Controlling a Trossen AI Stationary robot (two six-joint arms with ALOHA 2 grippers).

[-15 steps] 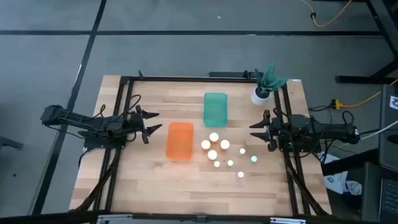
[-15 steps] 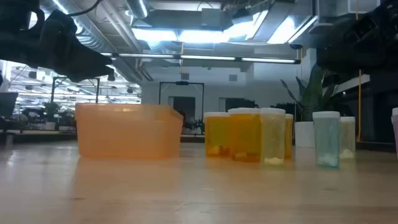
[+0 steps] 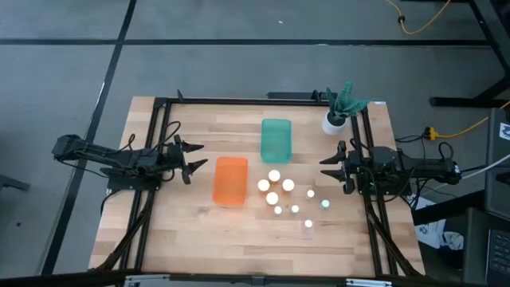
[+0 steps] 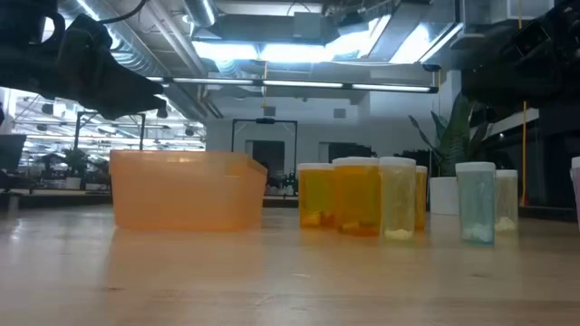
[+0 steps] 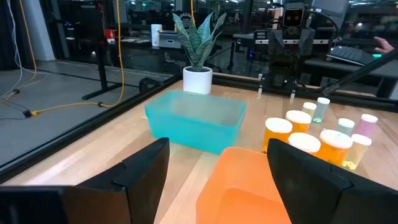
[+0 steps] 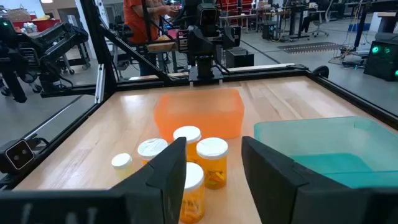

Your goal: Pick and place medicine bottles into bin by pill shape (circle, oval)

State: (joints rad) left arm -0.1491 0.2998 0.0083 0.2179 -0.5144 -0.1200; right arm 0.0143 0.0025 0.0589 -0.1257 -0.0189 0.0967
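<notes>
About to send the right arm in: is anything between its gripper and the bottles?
Nothing visible. The right gripper, open, faces the bottles across bare table; the plant pot stands off to the side.

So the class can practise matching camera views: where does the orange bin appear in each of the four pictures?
High view: orange bin lies left of centre, left of the bottles.
Low view: orange bin stands left of centre.
Left wrist view: orange bin is at bottom centre.
Right wrist view: orange bin is upper centre.
Shared landmark: the white-capped medicine bottles beside it.

Nothing has moved since before
</notes>
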